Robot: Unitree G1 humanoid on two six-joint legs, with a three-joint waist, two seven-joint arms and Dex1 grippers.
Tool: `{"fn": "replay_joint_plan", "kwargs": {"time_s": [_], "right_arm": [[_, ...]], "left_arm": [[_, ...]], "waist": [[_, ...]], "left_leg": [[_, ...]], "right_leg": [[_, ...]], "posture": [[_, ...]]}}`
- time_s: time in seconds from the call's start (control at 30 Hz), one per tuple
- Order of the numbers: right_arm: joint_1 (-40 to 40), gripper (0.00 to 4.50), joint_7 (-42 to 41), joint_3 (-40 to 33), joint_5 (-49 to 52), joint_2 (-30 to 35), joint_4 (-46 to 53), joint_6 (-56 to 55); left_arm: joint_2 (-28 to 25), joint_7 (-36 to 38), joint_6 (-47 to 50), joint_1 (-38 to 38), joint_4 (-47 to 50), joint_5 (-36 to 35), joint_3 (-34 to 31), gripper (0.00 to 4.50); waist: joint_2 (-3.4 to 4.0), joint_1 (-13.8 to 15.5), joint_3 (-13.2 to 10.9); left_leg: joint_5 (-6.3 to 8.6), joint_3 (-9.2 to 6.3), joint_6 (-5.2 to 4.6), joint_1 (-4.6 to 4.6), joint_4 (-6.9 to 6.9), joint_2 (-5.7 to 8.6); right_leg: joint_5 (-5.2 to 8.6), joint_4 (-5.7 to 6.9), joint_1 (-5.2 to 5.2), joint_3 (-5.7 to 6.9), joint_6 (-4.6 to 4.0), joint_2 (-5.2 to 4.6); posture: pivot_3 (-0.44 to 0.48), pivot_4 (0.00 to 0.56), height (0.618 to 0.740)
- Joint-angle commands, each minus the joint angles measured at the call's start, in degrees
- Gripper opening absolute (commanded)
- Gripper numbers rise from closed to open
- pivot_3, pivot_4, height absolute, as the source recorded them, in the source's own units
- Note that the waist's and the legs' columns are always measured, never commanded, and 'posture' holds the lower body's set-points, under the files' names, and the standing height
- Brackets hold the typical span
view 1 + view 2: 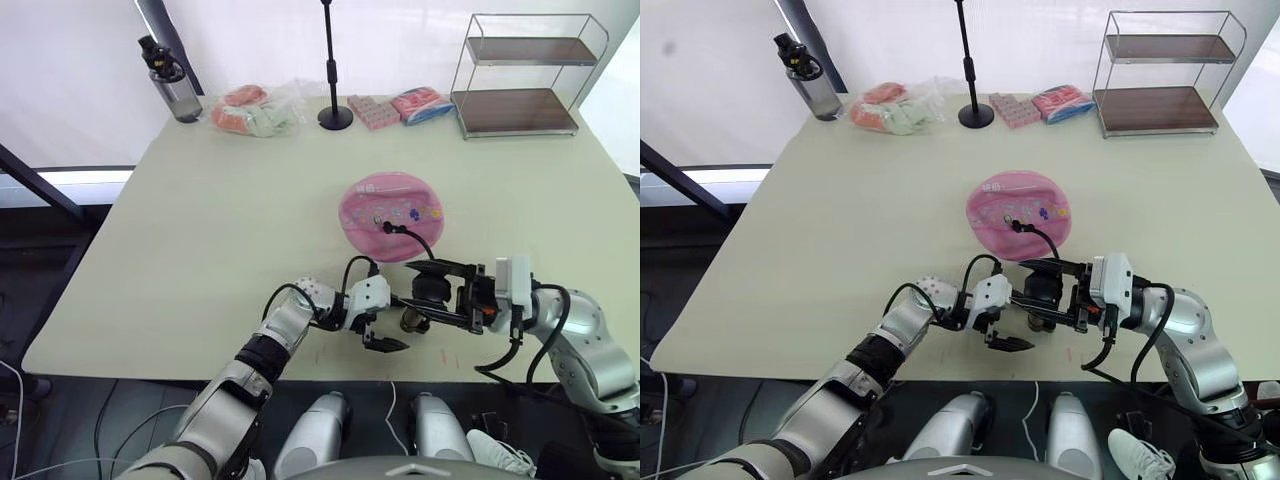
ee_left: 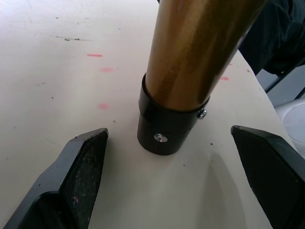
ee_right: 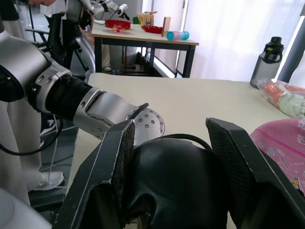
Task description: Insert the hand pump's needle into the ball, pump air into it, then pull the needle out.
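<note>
Both head eyes look down over the table (image 1: 200, 200); wrist cameras sit close at the hand pump (image 2: 190, 62).

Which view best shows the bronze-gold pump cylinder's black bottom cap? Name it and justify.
The left wrist view: the black bottom cap of the bronze-gold pump cylinder stands on the table between the left gripper's open fingers. The eye views show it small and partly hidden; the right wrist view shows the black handle instead.
</note>
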State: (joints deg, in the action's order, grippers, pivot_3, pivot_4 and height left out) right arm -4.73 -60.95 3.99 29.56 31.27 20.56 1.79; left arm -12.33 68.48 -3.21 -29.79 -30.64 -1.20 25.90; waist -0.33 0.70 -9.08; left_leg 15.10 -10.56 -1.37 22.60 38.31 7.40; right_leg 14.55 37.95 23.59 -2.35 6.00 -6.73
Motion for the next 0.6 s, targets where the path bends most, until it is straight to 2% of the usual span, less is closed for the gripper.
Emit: {"fn": "replay_joint_plan", "kwargs": {"time_s": [0.03, 0.17, 0.27, 0.3, 0.43, 0.47, 0.6], "right_arm": [[-0.1, 1.91, 0.1, -1.4, 1.1, 0.1, 0.6, 0.1], [-0.2, 1.91, 0.3, -1.7, 1.4, 0.3, 0.4, 0.5], [-0.3, 1.91, 0.2, -1.8, 1.3, 0.4, 0.4, 0.5], [-0.3, 1.91, 0.1, -1.8, 1.4, 0.4, 0.3, 0.4], [-0.3, 1.91, -0.2, -2.1, 1.5, 0.7, 0.2, 0.2], [-0.3, 1.91, -0.3, -2.1, 1.5, 0.8, 0.2, 0.2], [-1.5, 1.91, 0.1, -3.5, 3.1, 1.3, 0.7, 1.7]], "left_arm": [[1.8, -0.2, -0.3, -0.5, -1.3, -0.4, -0.4, 4.41], [2.5, -0.1, -0.5, -0.2, -2.3, 0.1, -0.7, 4.41], [2.8, -0.2, -0.6, 0.0, -2.8, 0.2, -0.7, 3.63], [2.9, -0.3, -0.7, 0.1, -3.0, 0.3, -0.7, 3.25], [3.4, -0.5, -0.9, 0.6, -2.8, 0.6, -0.6, 1.34], [3.5, -0.5, -0.9, 0.8, -2.7, 0.6, -0.6, 1.11], [3.5, -0.8, -1.5, 1.4, -2.7, 1.3, -0.4, 1.11]], "waist": [[0.00, 0.0, 0.0], [0.00, 0.0, 0.0], [0.00, 0.0, 0.0], [0.00, 0.0, 0.0], [0.00, 0.0, 0.0], [0.00, 0.0, 0.0], [-0.01, 0.0, 0.0]], "left_leg": [[0.00, 0.00, 0.00, 0.00, 0.00, 0.00], [0.00, -0.01, 0.00, 0.00, 0.00, 0.00], [0.00, 0.00, 0.00, 0.00, 0.00, 0.00], [0.00, 0.00, 0.00, 0.00, 0.00, 0.00], [0.00, -0.01, 0.00, 0.00, 0.00, 0.00], [0.00, 0.01, 0.00, 0.00, 0.00, 0.01], [0.00, -0.02, 0.00, 0.00, 0.00, 0.02]], "right_leg": [[0.00, 0.00, 0.00, 0.00, 0.00, 0.00], [-0.01, 0.00, 0.00, 0.00, 0.00, 0.00], [-0.01, 0.00, 0.00, 0.00, 0.00, 0.00], [-0.01, 0.00, 0.00, 0.00, 0.00, 0.00], [-0.01, 0.00, 0.00, 0.00, 0.00, 0.00], [-0.01, 0.00, 0.00, -0.01, 0.00, -0.02], [-0.01, 0.00, 0.00, 0.00, 0.00, -0.01]], "posture": [[0.000, 0.150, 0.736], [0.000, 0.150, 0.736], [0.000, 0.150, 0.736], [0.000, 0.150, 0.736], [0.000, 0.150, 0.736], [0.000, 0.150, 0.736], [0.000, 0.150, 0.736]]}}
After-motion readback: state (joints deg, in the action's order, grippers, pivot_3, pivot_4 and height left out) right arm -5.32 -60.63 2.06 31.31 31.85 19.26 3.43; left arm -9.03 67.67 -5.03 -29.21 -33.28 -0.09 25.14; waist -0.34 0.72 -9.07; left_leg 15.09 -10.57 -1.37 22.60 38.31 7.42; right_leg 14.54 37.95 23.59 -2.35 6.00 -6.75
